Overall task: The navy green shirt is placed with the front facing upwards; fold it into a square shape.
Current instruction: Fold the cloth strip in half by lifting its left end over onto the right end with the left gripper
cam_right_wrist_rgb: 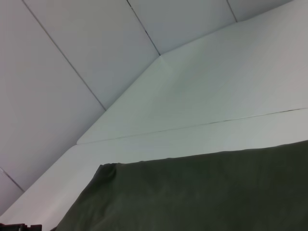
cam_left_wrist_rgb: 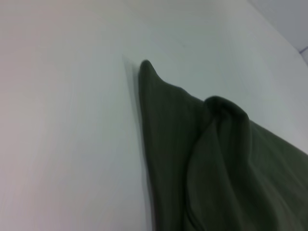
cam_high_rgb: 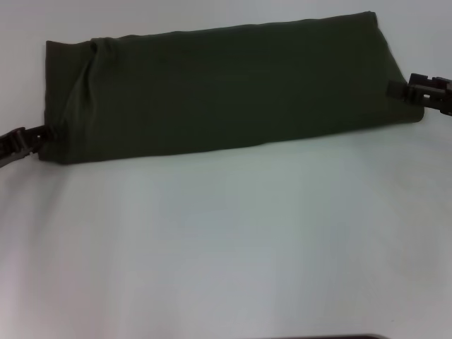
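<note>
Left end effector (cam_high_rgb: 44, 133) at the near-left corner of the navy green shirt (cam_high_rgb: 226, 88); right end effector (cam_high_rgb: 400, 90) at the right short end. Grip state: cannot tell for either, though each touches cloth. Between them, one shirt, already a long band, plain side up, lying on the white desk (cam_high_rgb: 226, 247), bunched just beside the left end effector. Step in hand, by judgement: crosswise fold. Next move probably calls for lifting one end and carrying it over toward the other. Count: two end effectors, one shirt, one desk.
</note>
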`<state>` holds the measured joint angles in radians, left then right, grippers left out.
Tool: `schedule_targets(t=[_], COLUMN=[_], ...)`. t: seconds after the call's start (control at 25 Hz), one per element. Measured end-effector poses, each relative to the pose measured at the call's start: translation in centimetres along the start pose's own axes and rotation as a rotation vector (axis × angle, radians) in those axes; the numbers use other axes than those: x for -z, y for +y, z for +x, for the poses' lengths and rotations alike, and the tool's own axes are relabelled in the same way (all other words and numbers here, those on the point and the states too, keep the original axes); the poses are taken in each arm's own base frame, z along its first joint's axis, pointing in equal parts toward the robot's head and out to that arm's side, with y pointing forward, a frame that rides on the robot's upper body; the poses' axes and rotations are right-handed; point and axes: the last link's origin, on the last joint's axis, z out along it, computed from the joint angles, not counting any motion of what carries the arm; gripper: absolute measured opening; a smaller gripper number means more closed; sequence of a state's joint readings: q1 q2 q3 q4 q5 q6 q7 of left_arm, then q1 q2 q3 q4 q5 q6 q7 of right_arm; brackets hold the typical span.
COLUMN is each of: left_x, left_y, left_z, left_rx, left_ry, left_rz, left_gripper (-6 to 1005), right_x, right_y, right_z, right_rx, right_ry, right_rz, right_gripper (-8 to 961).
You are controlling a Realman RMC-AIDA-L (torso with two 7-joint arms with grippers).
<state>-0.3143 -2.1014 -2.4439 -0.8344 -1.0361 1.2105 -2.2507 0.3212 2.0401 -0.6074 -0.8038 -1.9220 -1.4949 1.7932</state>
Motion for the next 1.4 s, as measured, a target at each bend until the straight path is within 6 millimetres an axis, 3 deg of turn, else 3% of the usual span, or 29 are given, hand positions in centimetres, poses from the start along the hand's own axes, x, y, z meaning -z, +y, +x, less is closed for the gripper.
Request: schedule_targets(t=[0.84, 1.28, 1.36, 1.4], left_x=[-1.9, -0.5, -0.3, -0.2], left_y=[2.0, 2.8, 3.1, 3.3], left_z=[0.0, 1.1, 1.3, 1.4], left_rx=[-0.062, -0.07, -0.073, -0.075], left_ry=[-0.168, -0.146, -0.151, -0.155], left_rz=[0.005, -0.052, -0.062, -0.07], left_gripper=[505, 263, 56, 49], right_x=[0.3, 1.0, 0.8, 0.8], right_y=[0.0, -1.0, -1.0, -1.0], right_z=[-0.2, -1.2, -1.0, -1.1], right_rx=[-0.042, -0.104, -0.117, -0.128], right_ry=[0.007, 0.06, 0.076, 0.093], right_rz=[-0.009, 0.034, 0.034, 0.037], right_gripper=[858, 847, 845, 844])
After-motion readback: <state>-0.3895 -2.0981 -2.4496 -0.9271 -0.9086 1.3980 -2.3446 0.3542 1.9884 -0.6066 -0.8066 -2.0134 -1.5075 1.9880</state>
